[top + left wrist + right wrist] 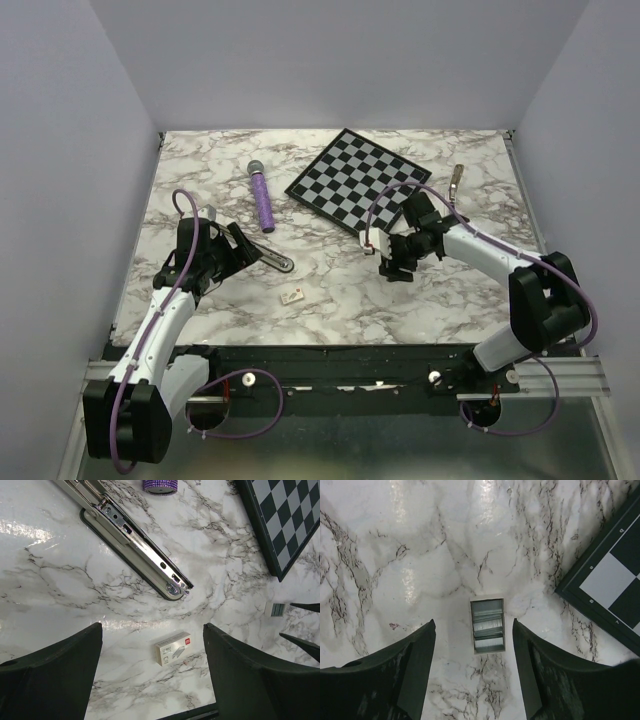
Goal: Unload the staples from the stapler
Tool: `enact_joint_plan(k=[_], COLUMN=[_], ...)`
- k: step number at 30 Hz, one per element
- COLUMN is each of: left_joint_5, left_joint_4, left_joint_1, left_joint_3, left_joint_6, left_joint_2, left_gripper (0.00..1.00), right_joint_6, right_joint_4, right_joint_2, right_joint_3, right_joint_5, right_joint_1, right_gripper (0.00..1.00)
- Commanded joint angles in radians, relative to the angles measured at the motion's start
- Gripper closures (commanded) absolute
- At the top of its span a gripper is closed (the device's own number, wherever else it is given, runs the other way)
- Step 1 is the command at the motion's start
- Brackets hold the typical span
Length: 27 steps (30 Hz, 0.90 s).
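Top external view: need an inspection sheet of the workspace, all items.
Surface: white-and-grey marble tabletop.
Job's things: slim black-and-silver metal stapler lying opened; grey block of staples out on the table.
Clutter: small white staple box, purple cylinder, black-and-white chessboard, pale metal bar.
Grippers: left gripper open, holding nothing; right gripper open, staples beyond its fingertips, untouched.
Cables: purple cables looped along both arms.
Surroundings: plain pale walls on three sides.
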Motion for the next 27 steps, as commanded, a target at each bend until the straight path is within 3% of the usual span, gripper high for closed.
enact_joint_plan(k=[1, 27], left_joint_5=[-0.004, -0.016], left_joint_4=[-0.002, -0.002], left_joint_1=[-0.006, -0.006], left_joint_3=[0.003, 0.009], left_joint_6=[0.009, 0.011], left_joint_2=[-0.009, 0.006], left_gripper=[0.12, 0.12], right_joint_6=[-0.081, -0.084], right_joint_4=[0.071, -0.018], right_joint_2=[0.004, 0.174], right_joint_3=[-0.039, 0.072], right_joint_5=[-0.021, 0.007], right_joint_1=[-0.011, -0.014], right_gripper=[0.30, 0.36])
